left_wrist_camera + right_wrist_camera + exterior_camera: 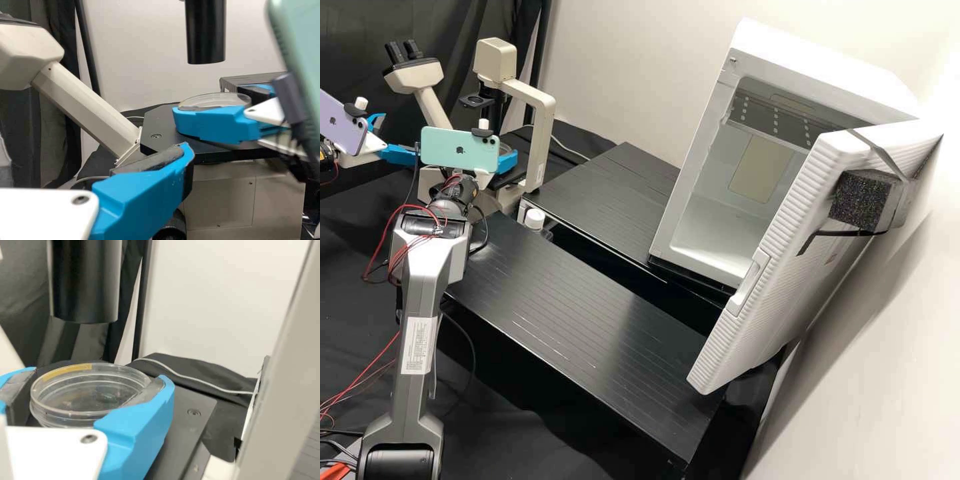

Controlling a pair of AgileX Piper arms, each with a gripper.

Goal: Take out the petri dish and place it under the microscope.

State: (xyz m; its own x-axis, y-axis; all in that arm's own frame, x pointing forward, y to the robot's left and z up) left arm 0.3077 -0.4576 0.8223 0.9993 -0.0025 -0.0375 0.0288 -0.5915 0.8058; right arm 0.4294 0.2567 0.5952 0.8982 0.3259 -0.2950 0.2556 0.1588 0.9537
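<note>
In the high view, my right gripper (507,162) is at the microscope (542,127), partly behind a phone; my left gripper (399,137) stands open to the left. The right wrist view shows my right gripper (95,391) shut on the clear round petri dish (90,390), which has a yellow strip on its rim. The dish is below the black cylinder (85,282), at the dark stage (190,427); contact with the stage is hidden. Across from it in the left wrist view, one finger of my left gripper (145,192) is near the stage (159,132), apart from the dish (215,101).
A white cabinet (693,173) with its door (773,267) open stands at the right of the high view. Black platforms (580,293) lie between it and the microscope. A small white-capped bottle (535,219) is near the microscope base. The microscope's pale upright (280,365) borders the right gripper.
</note>
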